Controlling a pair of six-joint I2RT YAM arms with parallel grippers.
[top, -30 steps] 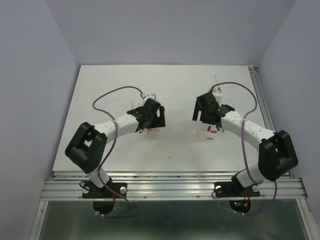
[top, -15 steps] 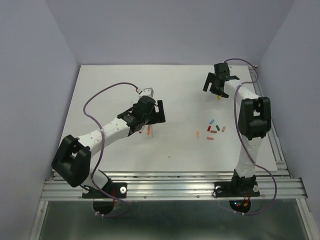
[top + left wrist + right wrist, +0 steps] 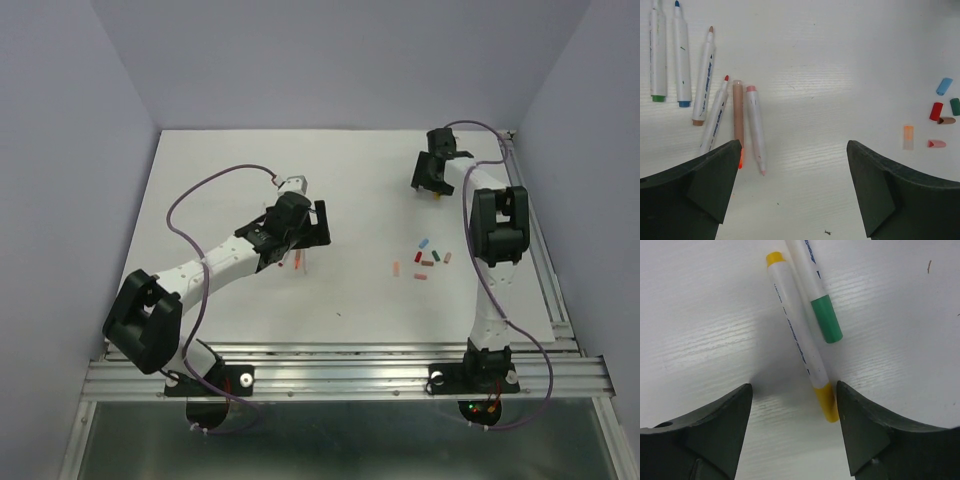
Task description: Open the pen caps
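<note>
The left arm's fingers [image 3: 316,226] are held above the surface [image 3: 220,170] a little left of its middle. They are spread wide, and nothing is gripped or caught between them. In the left wrist view, six pens [image 3: 704,75] are seen lying side by side beyond the left-hand finger, their ends coloured green, blue, brown, red, orange and pink. Bare tips are shown on five of them; the green one's tip is cut off by the picture edge.

Between the middle and the right edge, seven loose caps [image 3: 422,243] are scattered in a small cluster, well apart from the pens. A blue cap [image 3: 943,86], a green, a red, a brown, an orange and a pink one can be told.

The right arm's fingers [image 3: 425,178] are set low near the far right corner. They too are spread apart, with nothing gripped. A yellow pen [image 3: 795,325] is seen lying between them, its yellow cap [image 3: 826,402] still on and just beside one finger; whether they touch cannot be told. A second pen, its green cap [image 3: 826,319] on, lies close alongside.
</note>
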